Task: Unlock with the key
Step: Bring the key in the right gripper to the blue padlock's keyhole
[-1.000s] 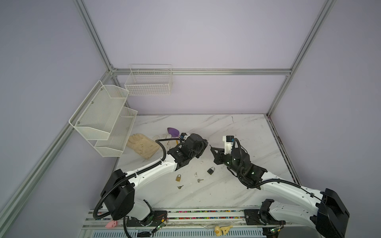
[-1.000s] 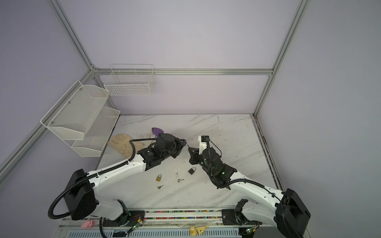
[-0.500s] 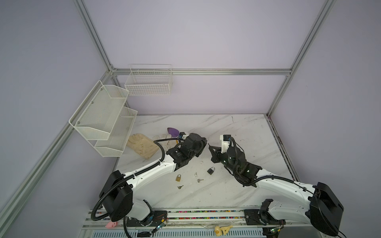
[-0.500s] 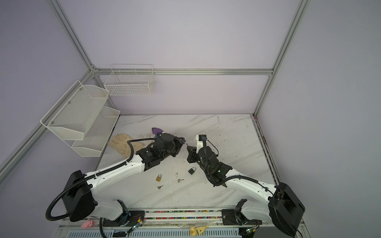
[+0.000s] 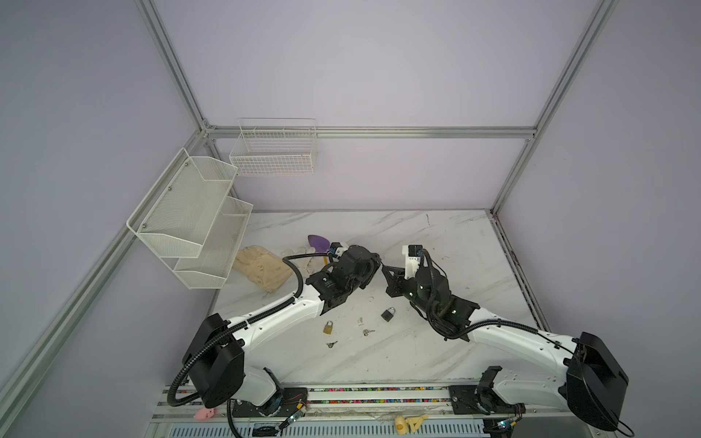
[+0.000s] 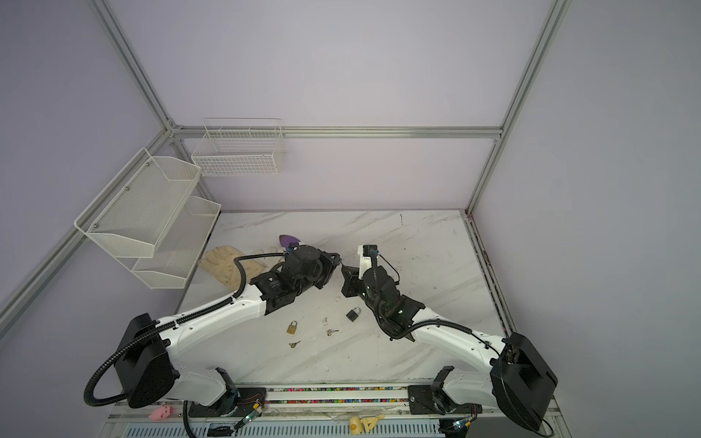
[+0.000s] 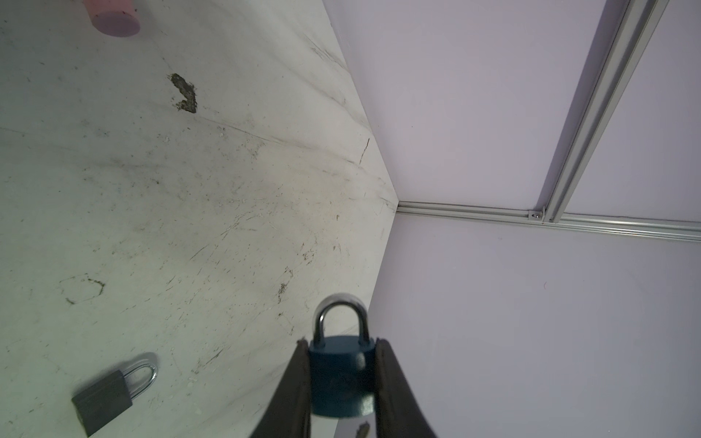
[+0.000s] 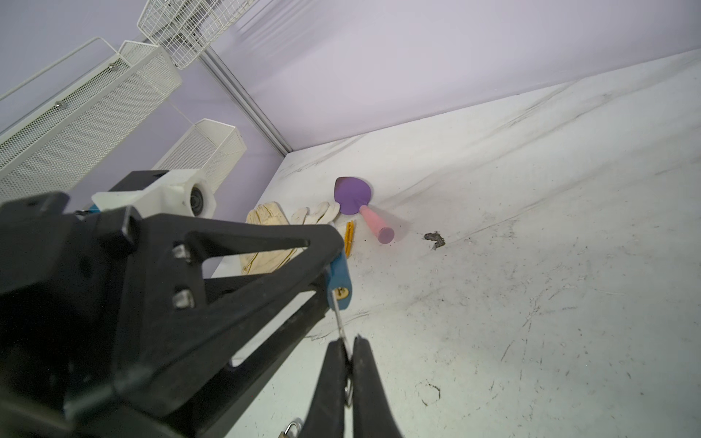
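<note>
My left gripper (image 7: pixel 341 342) is shut on a blue padlock (image 7: pixel 339 379), gripping its body from both sides with the silver shackle pointing away from the wrist. My right gripper (image 8: pixel 347 341) is shut on a thin silver key (image 8: pixel 339 322). The key's blade reaches up to the underside of the blue padlock (image 8: pixel 338 271), right beside its brass keyhole. I cannot tell whether the tip is inside. In both top views the left gripper (image 5: pixel 378 262) (image 6: pixel 337 261) and the right gripper (image 5: pixel 386 270) (image 6: pixel 343 270) meet tip to tip above mid-table.
A black padlock (image 5: pixel 388 314) (image 7: pixel 108 394), a brass padlock (image 5: pixel 328 327) and two loose keys (image 5: pixel 368 332) (image 5: pixel 331 344) lie on the marble table in front of the arms. Gloves (image 5: pixel 261 267) and a purple trowel (image 8: pixel 352 197) lie behind the left arm. White wall racks (image 5: pixel 189 216) hang at the left.
My right gripper has carried the key leftward, closing the gap to the blue padlock. The left gripper has barely moved.
</note>
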Controlling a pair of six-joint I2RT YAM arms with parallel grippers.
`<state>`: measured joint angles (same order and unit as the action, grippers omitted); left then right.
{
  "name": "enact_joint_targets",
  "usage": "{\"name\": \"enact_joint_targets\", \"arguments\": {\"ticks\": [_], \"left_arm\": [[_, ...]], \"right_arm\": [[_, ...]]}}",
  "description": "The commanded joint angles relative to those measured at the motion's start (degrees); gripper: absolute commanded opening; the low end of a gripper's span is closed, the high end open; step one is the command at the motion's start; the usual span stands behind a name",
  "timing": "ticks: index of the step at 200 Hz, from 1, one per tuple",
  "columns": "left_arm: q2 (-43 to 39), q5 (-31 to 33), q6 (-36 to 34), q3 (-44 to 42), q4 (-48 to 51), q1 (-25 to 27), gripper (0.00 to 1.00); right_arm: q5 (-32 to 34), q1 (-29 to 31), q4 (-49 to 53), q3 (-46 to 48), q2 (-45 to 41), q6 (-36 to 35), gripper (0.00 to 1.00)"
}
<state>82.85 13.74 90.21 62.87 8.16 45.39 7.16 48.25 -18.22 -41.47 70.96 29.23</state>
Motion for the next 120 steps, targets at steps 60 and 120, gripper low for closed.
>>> {"name": "enact_joint_targets", "arguments": {"ticks": [60,120], "left_arm": [[-1.15,0.21,-1.97,-0.82,-2.90,-0.18,0.00],[-1.36,0.54,-2.04,-1.28,-3.20,-0.20,0.00]], "right_arm": [[-0.04,0.10,0.64,-2.38,1.16,0.89,0.00],[0.19,0.08,0.78,-1.96,0.48,1.59,0.00]]}}
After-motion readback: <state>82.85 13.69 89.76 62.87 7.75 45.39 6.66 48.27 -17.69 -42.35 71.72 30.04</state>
